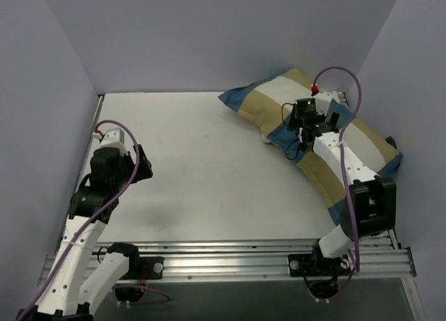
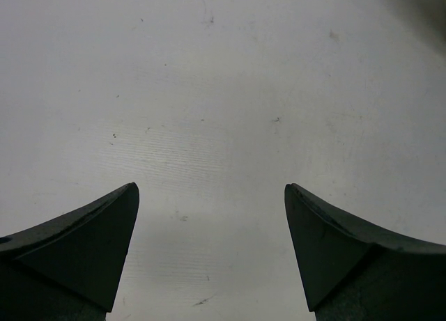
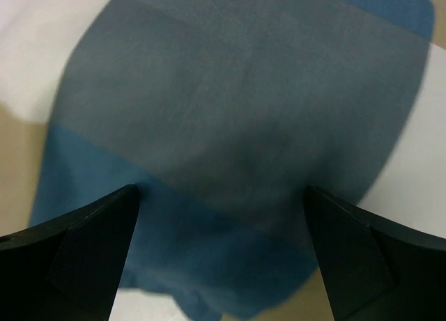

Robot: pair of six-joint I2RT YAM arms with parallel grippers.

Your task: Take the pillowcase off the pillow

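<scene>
The pillowcase (image 1: 279,102), with blue, tan and cream blocks, covers the pillow at the back right of the table; no plain white pillow shows. My right gripper (image 1: 298,134) is open and moving fast above a blue block of the pillowcase (image 3: 230,126), one finger on each side, with nothing held. In the right wrist view the gripper (image 3: 223,196) has its jaws wide apart. My left gripper (image 1: 143,164) is open and empty over the bare table at the left, and the left wrist view (image 2: 211,189) shows only table between its jaws.
Grey walls close in the table at the left (image 1: 49,91), back and right. A metal rail (image 1: 230,255) runs along the near edge by the arm bases. The white table top (image 1: 202,168) spans the middle.
</scene>
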